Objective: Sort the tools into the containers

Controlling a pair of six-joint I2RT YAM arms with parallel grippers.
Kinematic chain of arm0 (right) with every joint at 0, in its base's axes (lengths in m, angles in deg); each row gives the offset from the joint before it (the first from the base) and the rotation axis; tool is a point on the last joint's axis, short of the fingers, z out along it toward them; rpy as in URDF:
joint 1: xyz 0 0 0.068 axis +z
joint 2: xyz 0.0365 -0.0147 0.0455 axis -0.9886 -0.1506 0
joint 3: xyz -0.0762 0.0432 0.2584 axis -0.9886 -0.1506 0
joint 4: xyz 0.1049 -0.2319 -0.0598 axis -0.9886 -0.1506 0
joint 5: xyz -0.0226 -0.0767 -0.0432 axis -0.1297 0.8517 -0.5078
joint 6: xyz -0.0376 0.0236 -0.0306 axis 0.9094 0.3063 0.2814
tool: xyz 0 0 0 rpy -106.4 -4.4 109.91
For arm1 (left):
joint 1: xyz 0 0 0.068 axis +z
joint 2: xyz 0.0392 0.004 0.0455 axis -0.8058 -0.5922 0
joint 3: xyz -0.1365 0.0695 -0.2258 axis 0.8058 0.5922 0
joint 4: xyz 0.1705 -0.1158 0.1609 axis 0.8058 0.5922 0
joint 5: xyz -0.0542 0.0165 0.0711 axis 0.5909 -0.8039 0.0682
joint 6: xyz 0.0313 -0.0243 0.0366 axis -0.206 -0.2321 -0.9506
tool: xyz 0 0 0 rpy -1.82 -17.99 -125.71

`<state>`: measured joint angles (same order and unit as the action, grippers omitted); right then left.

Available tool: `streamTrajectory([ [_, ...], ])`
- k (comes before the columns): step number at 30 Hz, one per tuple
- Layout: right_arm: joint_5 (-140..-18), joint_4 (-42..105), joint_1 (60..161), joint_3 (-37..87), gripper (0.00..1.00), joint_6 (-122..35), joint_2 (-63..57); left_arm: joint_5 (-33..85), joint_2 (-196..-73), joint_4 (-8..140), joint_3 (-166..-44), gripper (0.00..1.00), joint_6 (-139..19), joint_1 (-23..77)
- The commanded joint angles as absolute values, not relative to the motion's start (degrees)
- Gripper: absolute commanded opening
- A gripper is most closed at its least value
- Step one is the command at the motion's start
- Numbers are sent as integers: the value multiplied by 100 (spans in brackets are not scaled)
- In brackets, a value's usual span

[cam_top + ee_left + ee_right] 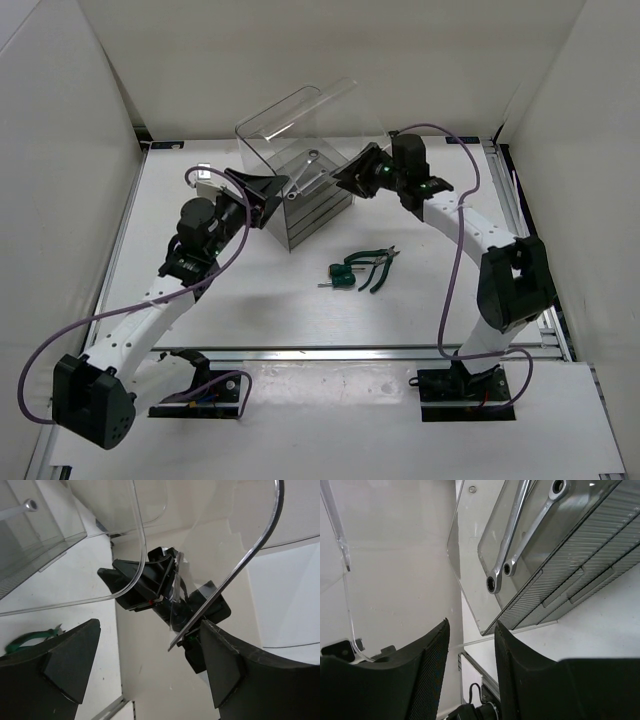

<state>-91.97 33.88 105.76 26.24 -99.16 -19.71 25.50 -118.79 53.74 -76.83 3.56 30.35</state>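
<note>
So far, two wrenches [511, 530] lie in the top drawer [555, 575]. The pliers [378, 268] and screwdrivers [340, 275] wait on the table [250, 310]. The left gripper [265, 190] is wide apart, holding nothing. The right gripper [472, 630] is half apart, holding nothing.

We can read no writing, label, brand or number anywhere: not on the wrenches [512, 530], the drawers [570, 580], the pliers [378, 268] or the screwdrivers [340, 275] on the tabletop [250, 310].
</note>
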Motion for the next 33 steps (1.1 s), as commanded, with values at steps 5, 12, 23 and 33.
streamTrajectory([
  [5,-9115,3528,10385,2130,45,-10104,-1255,2681,-11573,5671,-7887,94,-569,3074],
  [12,-8237,2077,9997,1251,52,-9876,-236,2418,-11187,5609,-7827,97,-1370,3057],
  [23,-8983,5191,9654,-830,51,-10420,11,2259,-11397,5486,-8151,99,-2530,3039],
  [33,-8781,10424,10190,-1115,45,-11615,-2509,2048,-11766,5100,-8371,99,-3357,3206],
])
